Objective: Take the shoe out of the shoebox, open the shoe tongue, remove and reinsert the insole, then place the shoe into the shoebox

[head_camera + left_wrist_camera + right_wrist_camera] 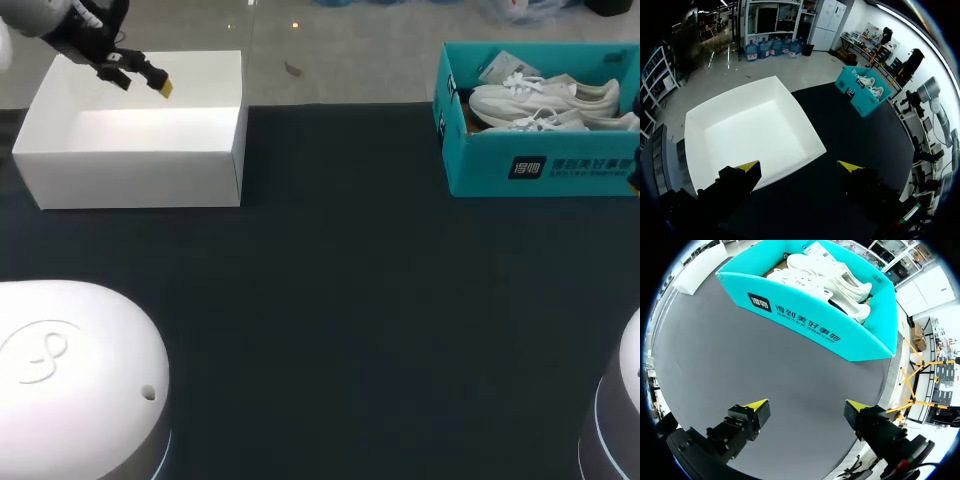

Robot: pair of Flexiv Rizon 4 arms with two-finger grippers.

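At the far left of the counter (330, 300) stands a white box (130, 145), open-topped and showing only its bare floor, with the left gripper (150, 78) hanging above its back part, fingers spread wide and holding nothing; the left wrist view shows both yellow tips parted over the box's near rim. The dark middle of the counter lies between the two boxes. At the far right sits the teal shoebox (540, 165), and in it lie two white shoes (545, 97) on their sides, laced, one just in front of the other, with a paper tag tucked near the back corner. The right gripper (807, 410) shows in its own wrist view and partly at the head view's right edge, held over the counter just short of the shoebox's printed wall, fingers apart and bare. Shoes lying in the box fit both a stage before one is lifted out and a stage after it has gone back in, so the pictures do not settle which. The shoes look soft-sided and pale, with thick light soles and slack laces. Any grasp would do best to close across the firm sole and upper rather than on the laces, and to mind the cardboard wall, which would likely shift if nudged.
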